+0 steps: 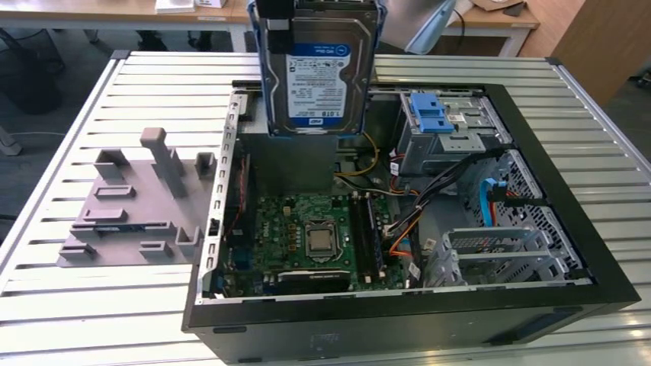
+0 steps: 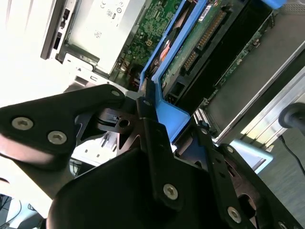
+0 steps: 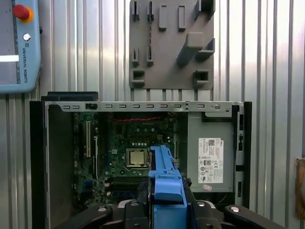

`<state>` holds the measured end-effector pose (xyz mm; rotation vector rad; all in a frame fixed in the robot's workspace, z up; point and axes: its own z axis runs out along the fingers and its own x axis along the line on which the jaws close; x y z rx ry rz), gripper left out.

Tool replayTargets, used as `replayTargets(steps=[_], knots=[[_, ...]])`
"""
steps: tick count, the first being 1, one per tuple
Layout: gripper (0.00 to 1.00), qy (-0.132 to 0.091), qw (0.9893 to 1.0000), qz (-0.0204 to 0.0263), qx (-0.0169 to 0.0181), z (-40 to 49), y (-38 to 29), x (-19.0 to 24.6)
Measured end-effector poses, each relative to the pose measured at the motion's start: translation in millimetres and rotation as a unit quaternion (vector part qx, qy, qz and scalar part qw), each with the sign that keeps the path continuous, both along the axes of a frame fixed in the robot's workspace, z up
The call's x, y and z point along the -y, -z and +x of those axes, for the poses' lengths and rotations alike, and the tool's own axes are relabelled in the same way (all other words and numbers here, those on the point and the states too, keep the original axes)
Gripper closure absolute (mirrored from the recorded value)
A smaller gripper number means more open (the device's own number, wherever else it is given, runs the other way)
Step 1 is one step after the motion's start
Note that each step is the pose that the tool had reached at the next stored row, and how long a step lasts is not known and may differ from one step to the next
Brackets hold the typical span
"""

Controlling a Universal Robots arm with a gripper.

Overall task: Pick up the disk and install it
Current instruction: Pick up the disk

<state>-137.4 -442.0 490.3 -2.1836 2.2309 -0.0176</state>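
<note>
My arm comes down from above the open computer case (image 1: pixel 407 309), wrist turned straight down, so the first wrist view looks right into the case. My gripper (image 2: pixel 169 118) is pinching the disk (image 1: pixel 315 72) by the top end of its blue carrier frame (image 3: pixel 164 179). In the second wrist view one black finger (image 2: pixel 145 114) lies flat against one side of the blue plastic, and the other finger presses in from the opposite side.

The disk hangs in the air over the case, toward the case's far end in the exterior view. It stands upright, its long axis running up and down. The end I hold is on top and the free end points down into the case. Its flat face with the blue-and-white label is turned toward the exterior camera, and the face with the green circuit board shows in the second wrist view. From the first wrist view I see the disk edge-on. It seems to hang over the motherboard (image 1: pixel 305 229), just beside the power supply (image 3: pixel 209 152), though I cannot tell exactly what lies under it.

The drive cage with its blue bracket (image 1: pixel 432 114) sits inside the case, on the exterior view's right of the disk. A grey plate with pegs (image 1: pixel 133 206) lies on the slatted table (image 1: pixel 81 305), on the exterior view's left of the case.
</note>
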Motion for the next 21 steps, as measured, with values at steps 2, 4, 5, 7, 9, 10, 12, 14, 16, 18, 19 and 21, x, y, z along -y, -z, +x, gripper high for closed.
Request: replayTargets(steps=[2,4,5,7,9,10,12,14,16,18,19,21], knots=[[0.64,0.0,1.0,0.0,0.0,1.8,0.0,1.6],[0.64,0.0,1.0,0.0,0.0,4.3,0.1,2.7],[0.64,0.0,1.0,0.0,0.0,5.8,0.0,3.1],[0.64,0.0,1.0,0.0001,0.0,9.2,0.1,3.9],[0.64,0.0,1.0,0.0,0.0,12.8,0.0,4.6],[0.64,0.0,1.0,0.0,0.0,14.5,0.0,5.0],[0.64,0.0,1.0,0.0,0.0,17.9,0.0,5.7],[0.64,0.0,1.0,0.0,0.0,21.3,0.0,6.5],[0.64,0.0,1.0,0.0,0.0,24.6,0.0,7.3],[0.64,0.0,1.0,0.0,0.0,28.1,0.0,8.1],[0.64,0.0,1.0,0.0,0.0,29.7,0.0,8.5],[0.64,0.001,1.0,0.0,0.0,32.9,0.0,9.3]])
